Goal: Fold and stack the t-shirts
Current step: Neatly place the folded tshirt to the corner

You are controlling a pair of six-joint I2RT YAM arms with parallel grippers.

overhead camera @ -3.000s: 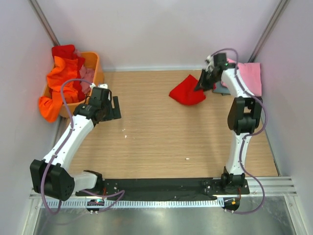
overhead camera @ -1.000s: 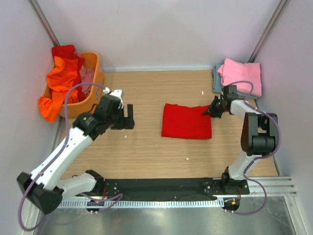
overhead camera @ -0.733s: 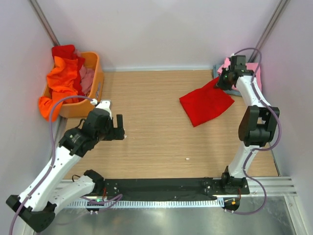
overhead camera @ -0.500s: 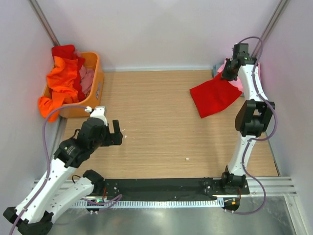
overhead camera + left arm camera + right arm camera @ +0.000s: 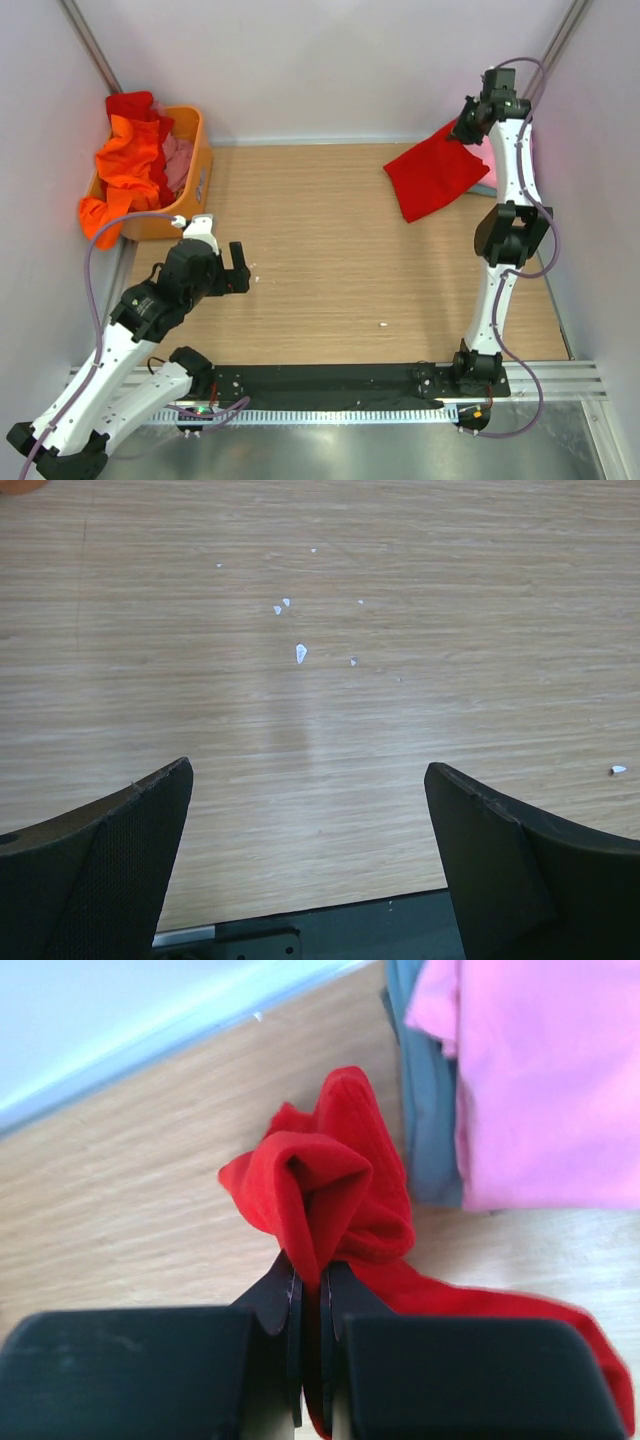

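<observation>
Hoisting the folded bright red cloth t-shirt [image 5: 435,176] off the table [image 5: 320,250], your right claw [image 5: 310,1272] pinches it, ready for stacking on the pink cloth t-shirt [image 5: 540,1080].

The top camera sits high over the near edge of the table [image 5: 320,270] and looks down across it, far enough to see all of it. The left wrist camera hangs close over the table's near left part, facing down past the left gripper [image 5: 308,768]. The right wrist camera is very close, over the table's far right corner. Its red t-shirt [image 5: 320,1190] shows from the top too. The white specks [image 5: 300,653] maybe do too.
</observation>
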